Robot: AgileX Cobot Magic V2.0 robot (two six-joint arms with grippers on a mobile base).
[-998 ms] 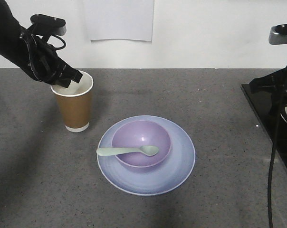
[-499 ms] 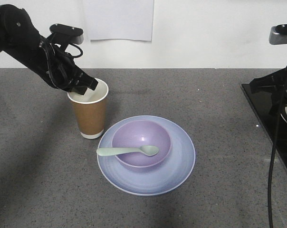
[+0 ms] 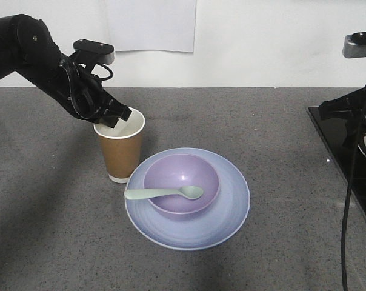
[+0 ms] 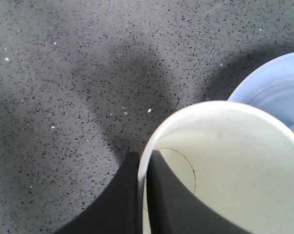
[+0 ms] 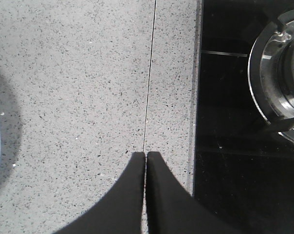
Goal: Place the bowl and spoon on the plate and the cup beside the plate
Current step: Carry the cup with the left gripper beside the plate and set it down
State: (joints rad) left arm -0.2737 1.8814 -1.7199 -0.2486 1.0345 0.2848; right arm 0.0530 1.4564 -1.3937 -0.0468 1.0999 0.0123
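The brown paper cup [image 3: 122, 151] stands upright just left of the pale blue plate [image 3: 228, 221], its base close to the plate's rim. My left gripper [image 3: 118, 116] is shut on the cup's far-left rim, one finger inside and one outside. The left wrist view shows the same pinch: the left gripper [image 4: 142, 158] on the white rim of the cup [image 4: 225, 156], with the plate [image 4: 276, 87] just beyond. A lavender bowl [image 3: 178, 171] sits on the plate, and the mint-green spoon [image 3: 162, 193] lies across the bowl's rim, handle pointing left. My right gripper [image 5: 146, 155] is shut and empty over the counter.
A black stove top [image 3: 343, 157] with a burner [image 5: 283, 83] fills the counter's right side, and the right arm [image 3: 356, 109] hangs over it. A white paper sheet [image 3: 151, 24] is stuck on the back wall. A thin seam [image 5: 149, 73] runs through the grey counter.
My left gripper has carried the cup to the right, from the far left of the counter to the plate's left rim. Bowl, spoon, plate and right arm have not moved.
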